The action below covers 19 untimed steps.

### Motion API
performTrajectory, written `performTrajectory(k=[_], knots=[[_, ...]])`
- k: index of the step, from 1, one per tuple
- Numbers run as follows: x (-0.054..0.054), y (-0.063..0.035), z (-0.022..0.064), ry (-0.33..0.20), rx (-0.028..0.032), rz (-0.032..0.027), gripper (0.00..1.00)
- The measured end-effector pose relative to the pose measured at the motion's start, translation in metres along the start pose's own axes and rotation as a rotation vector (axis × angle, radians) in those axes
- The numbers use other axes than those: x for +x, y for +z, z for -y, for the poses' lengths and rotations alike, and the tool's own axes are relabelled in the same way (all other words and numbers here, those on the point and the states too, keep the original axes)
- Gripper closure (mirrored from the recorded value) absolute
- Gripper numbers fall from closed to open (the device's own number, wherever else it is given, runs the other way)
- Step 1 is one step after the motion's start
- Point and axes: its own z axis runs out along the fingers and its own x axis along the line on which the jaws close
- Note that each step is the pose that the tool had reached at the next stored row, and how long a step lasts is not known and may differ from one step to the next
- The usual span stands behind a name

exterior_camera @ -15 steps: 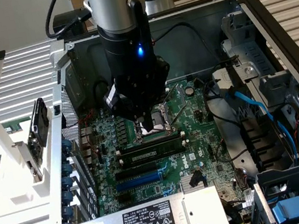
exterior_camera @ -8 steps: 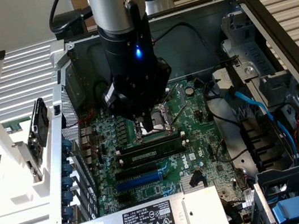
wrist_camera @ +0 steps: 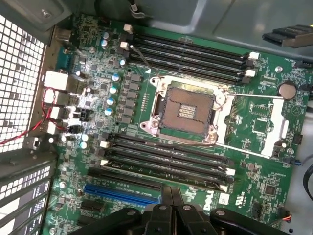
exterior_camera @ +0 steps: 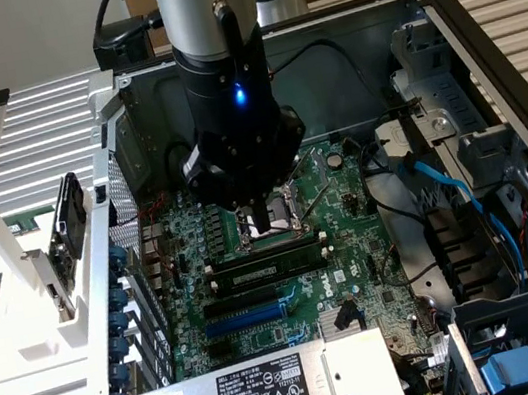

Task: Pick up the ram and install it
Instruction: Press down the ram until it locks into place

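A: The gripper [exterior_camera: 261,226] hangs over the motherboard [exterior_camera: 348,244] inside the open computer case [exterior_camera: 435,7], just above the CPU socket [exterior_camera: 270,219]. Its fingers [wrist_camera: 168,205] are pressed together, with nothing visible between them.

B: And the ram [exterior_camera: 266,270]?

A: It looks already set in one of the memory slots [wrist_camera: 166,152] beside the socket, on the side nearer the blue expansion slot [exterior_camera: 247,318]. In the exterior view it lies just below the fingertips as a long dark stick with a pale label near its middle, standing a little higher than the bare slot next to it. In the wrist view, the ram [wrist_camera: 166,169] appears as the filled bar among the bare ones, though its chips are hard to make out there.

B: What could go wrong?

A: Whether it is fully seated cannot be told from here. If one end sits high or a white end clip has not caught, the stick would be tilted in the slot and a downward push off-centre could stress the slot or the board. The socket is uncovered too, so a drifting fingertip could bend its contacts.

B: Anything else near?

A: A power supply [exterior_camera: 266,390] at the near edge, and blue cables [exterior_camera: 451,192] toward the exterior view's right, well apart.
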Motion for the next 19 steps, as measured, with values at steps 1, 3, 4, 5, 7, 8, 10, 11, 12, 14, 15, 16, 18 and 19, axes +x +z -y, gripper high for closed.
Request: performTrajectory(k=[1,3,4,5,7,8,10,11,12,14,15,16,18,19], knots=[[0.0,0.0001,0.0,0.014,0.0001,0.0,0.9],[0.0,0.0002,0.0,0.042,0.0002,0.0001,0.9],[0.0,0.0003,0.0,0.056,0.0003,0.0001,0.9],[0.0,0.0004,0.0,0.07,0.0005,0.0001,0.9],[0.0,0.0004,0.0,0.096,0.0006,0.0001,0.9],[0.0,0.0005,0.0,0.1,0.0006,0.0001,0.9],[0.0,0.0005,0.0,0.101,0.0006,0.0001,0.9],[0.0,0.0005,0.0,0.101,0.0006,0.0002,0.9],[0.0,0.0005,0.0,0.101,0.0006,0.0001,0.9],[0.0,0.0005,0.0,0.102,0.0006,0.0002,0.9],[0.0,0.0005,0.0,0.109,0.0006,0.0002,0.9],[0.0,0.0005,0.0,0.122,0.0006,0.0002,0.9],[0.0,0.0005,0.0,0.152,0.0006,0.0002,0.9],[0.0,0.0005,0.0,0.166,0.0006,0.0003,0.9]])
